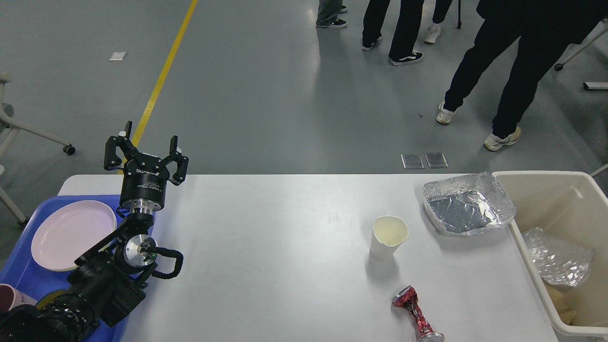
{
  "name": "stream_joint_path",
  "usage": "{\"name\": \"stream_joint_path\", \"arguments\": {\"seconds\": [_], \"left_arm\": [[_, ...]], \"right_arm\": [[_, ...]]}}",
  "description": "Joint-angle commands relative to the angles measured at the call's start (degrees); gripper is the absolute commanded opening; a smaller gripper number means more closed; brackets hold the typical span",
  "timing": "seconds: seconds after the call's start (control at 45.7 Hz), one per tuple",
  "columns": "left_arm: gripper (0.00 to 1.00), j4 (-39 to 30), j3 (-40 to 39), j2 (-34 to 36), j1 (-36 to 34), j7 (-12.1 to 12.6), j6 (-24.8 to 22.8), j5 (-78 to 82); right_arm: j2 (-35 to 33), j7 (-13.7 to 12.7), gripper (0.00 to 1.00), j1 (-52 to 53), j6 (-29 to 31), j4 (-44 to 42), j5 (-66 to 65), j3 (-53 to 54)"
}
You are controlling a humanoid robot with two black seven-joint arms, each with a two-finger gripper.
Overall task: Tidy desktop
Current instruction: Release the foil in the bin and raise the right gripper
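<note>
Looking down on the desktop (285,256): white top fills the middle and lower frame, from the tray at 9 o'clock to the bin at 3 o'clock.

Left arm enters from 7 o'clock, over the tray's near corner. Left gripper (146,149) points up toward 12 o'clock, raised above the desktop's far-left edge, fingers spread wide, nothing between them. Right arm not in view.

Blue tray (19,275) sits at the left edge, 9 o'clock. Pink plate (71,232) lies flat in it, partly covered by the arm. A pink cup (12,297) shows at the tray's near-left end, mostly cut off by the frame.

Paper cup (388,236) stands upright right of centre, mouth slightly squashed, looks empty. Foil tray (468,204) lies at 2 o'clock from the cup, crumpled rim, just beside the bin (546,178); can't tell if it touches. Crushed red can (417,313) lies on its side at 5 o'clock from the cup, near the front edge, apart from the cup.

Cream bin at the right edge holds crumpled clear plastic (558,256) and some yellowish scraps underneath.

People's legs (513,76) stand on the grey floor beyond the far edge, 1 o'clock. Yellow floor line (164,71) runs at 11 o'clock.
</note>
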Motion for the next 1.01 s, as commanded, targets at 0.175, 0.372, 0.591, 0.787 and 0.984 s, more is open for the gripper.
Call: {"name": "stream_joint_path", "arguments": {"seconds": [0.175, 0.372, 0.591, 0.787, 0.984], "left_arm": [[0.97, 0.0, 0.0, 0.0, 0.0, -0.1, 0.0, 0.0], [0.97, 0.0, 0.0, 0.1, 0.0, -0.1, 0.0, 0.0], [0.97, 0.0, 0.0, 0.0, 0.0, 0.0, 0.0, 0.0], [0.97, -0.1, 0.0, 0.0, 0.0, 0.0, 0.0, 0.0], [0.97, -0.1, 0.0, 0.0, 0.0, 0.0, 0.0, 0.0]], "right_arm": [[0.3, 0.2, 1.00, -1.2, 0.0, 0.0, 0.2, 0.9], [0.4, 0.2, 1.00, -1.8, -0.1, 0.3, 1.1, 1.1], [2.8, 0.2, 1.00, -3.6, -0.3, 0.3, 5.1, 1.5], [4.2, 0.3, 1.00, -4.2, -0.1, 0.7, 5.2, 1.5], [6.0, 0.3, 1.00, -3.4, 0.0, 0.6, 5.2, 2.1]]}}
